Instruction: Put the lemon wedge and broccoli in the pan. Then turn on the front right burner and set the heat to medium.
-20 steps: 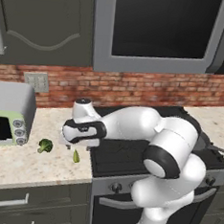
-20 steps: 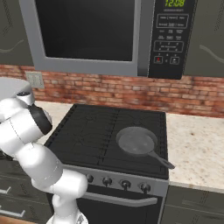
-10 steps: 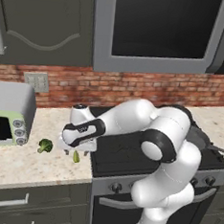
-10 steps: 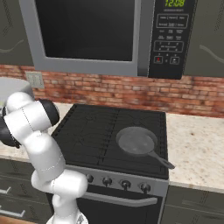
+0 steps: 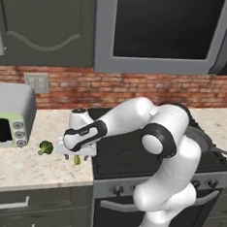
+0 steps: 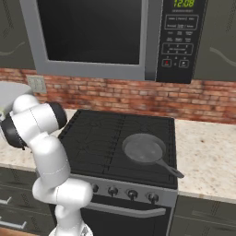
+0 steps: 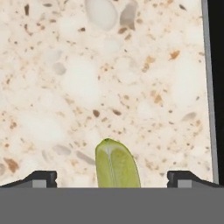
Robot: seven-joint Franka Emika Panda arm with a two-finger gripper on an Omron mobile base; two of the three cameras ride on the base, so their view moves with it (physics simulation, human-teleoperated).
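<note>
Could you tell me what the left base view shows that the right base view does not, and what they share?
Left base view alone: the open gripper low over the lemon wedge on the counter, the broccoli just beside it, and the toaster oven at the far left. Right base view alone: the whole pan on the front right burner, with nothing in it, and the lit microwave panel. Both: the arm, the black cooktop, the brick wall and the wall outlet.

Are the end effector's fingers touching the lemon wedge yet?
Apart. The hand view shows the lemon wedge midway between the fingertips, speckled counter visible either side.
</note>
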